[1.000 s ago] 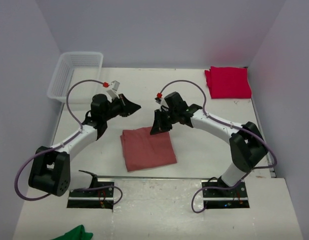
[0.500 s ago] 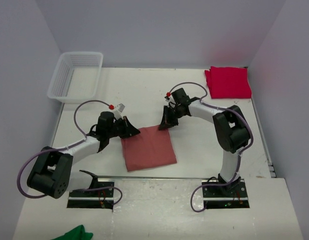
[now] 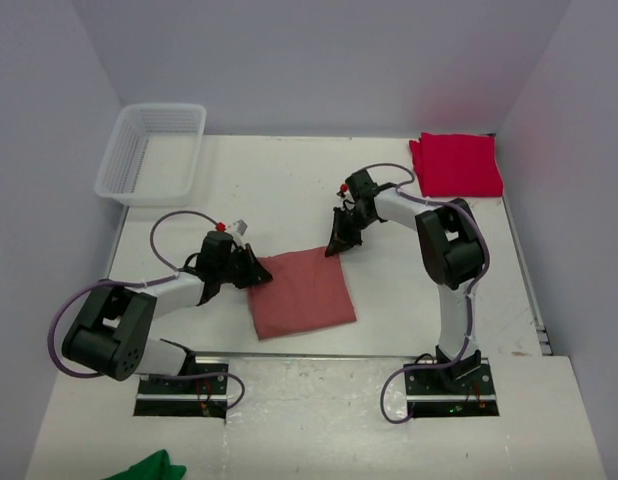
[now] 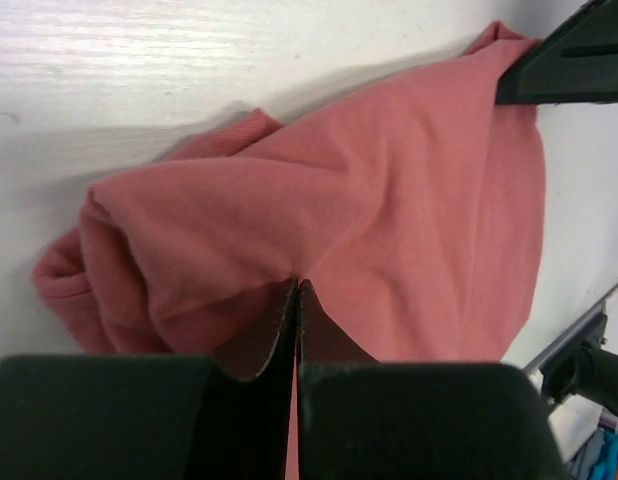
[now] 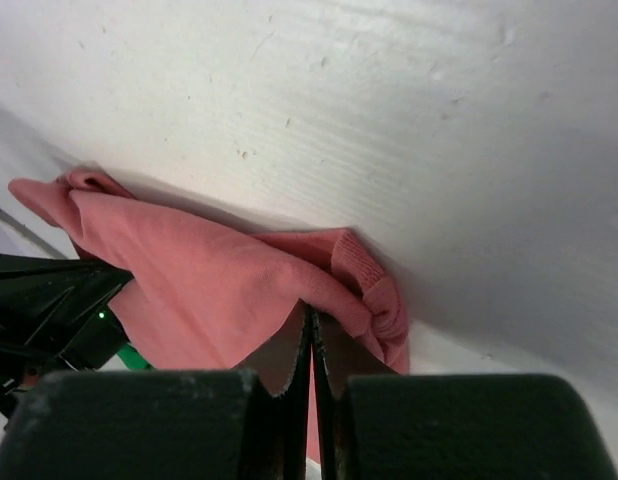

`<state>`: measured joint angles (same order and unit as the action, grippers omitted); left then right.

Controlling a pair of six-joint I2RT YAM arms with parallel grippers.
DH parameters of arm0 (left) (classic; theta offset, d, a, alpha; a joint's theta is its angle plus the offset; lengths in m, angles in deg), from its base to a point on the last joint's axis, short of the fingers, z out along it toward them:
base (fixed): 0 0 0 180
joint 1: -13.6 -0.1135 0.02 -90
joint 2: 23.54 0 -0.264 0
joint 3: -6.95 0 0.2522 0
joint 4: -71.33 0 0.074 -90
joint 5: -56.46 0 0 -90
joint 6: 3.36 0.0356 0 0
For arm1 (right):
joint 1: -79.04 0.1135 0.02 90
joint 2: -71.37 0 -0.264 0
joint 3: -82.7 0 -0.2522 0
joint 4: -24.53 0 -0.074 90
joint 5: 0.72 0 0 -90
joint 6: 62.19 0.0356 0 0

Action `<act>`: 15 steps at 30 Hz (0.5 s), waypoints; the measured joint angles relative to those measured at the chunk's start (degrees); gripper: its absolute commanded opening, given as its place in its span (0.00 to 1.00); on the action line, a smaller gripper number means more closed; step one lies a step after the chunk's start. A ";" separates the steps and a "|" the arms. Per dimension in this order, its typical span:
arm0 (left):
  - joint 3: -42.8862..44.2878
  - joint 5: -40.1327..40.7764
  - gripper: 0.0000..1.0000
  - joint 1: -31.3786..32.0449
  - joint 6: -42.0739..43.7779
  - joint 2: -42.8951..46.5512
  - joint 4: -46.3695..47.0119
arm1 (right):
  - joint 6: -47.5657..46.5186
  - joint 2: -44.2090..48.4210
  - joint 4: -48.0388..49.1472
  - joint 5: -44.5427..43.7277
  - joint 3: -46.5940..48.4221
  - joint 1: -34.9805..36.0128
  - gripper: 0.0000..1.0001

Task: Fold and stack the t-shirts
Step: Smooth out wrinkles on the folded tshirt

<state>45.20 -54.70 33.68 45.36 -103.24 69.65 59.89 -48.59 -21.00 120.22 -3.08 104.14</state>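
The dusty salmon t-shirt lies folded into a rough square mid-table. My left gripper is shut, its tips low against the shirt's upper left corner. In the left wrist view the shut tips press into the fabric, which creases around them. My right gripper is shut too, at the upper right corner. In the right wrist view its tips touch the cloth beside the rolled hem. Neither pair of jaws holds the cloth. The crimson t-shirt lies folded at the back right.
A white plastic basket stands at the back left. A green cloth lies at the near left edge, below the arm bases. Walls close in the table on the left, back and right.
My left gripper came down from above the table to the shirt's upper left corner, staying shut. My right gripper shut at the upper right corner and that arm came down.
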 measured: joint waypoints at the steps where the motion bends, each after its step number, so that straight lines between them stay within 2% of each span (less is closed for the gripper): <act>1: 0.00 0.90 0.00 0.00 0.02 0.22 -0.74 | 0.00 -0.44 -0.96 -0.63 1.07 -0.24 0.00; 6: 0.00 4.70 0.00 0.00 0.39 1.38 -3.45 | 0.02 -3.30 -6.05 -3.87 7.39 -1.27 0.00; 15: 0.17 6.16 0.00 0.00 0.39 0.55 -3.48 | -0.13 -4.61 -12.13 -9.27 11.69 -2.91 0.00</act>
<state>45.37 -48.54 33.68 45.76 -102.70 66.17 59.76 -53.20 -33.13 110.96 8.62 101.23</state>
